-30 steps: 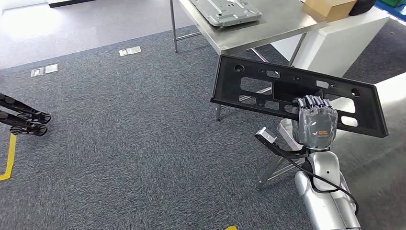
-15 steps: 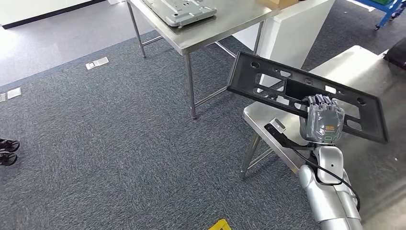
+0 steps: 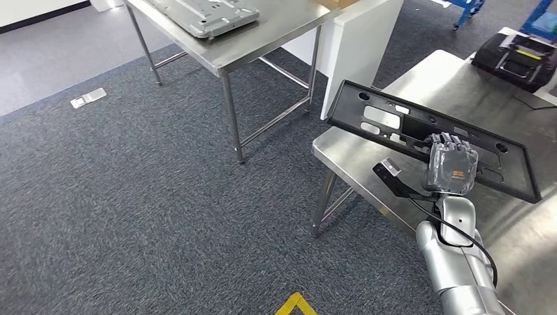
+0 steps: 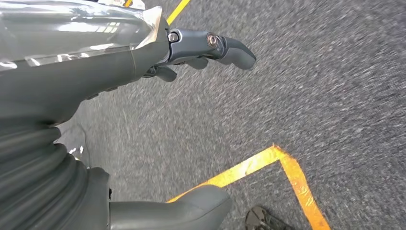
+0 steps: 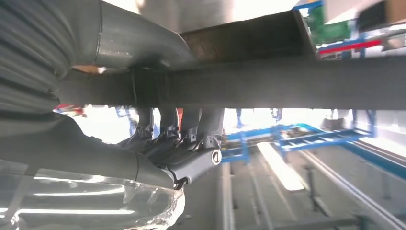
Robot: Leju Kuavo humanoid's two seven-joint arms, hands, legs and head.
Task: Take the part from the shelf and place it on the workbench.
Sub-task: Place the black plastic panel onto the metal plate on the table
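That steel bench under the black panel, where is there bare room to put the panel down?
The workbench looks bare along its near-left part, between its front edge and the black panel that the right hand holds above it. The far right corner is taken by a black device. The other table carries a grey metal plate.

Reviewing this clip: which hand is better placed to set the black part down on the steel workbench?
Right. The right hand already grips the black part above the workbench. The left hand hangs over carpet, holding nothing.
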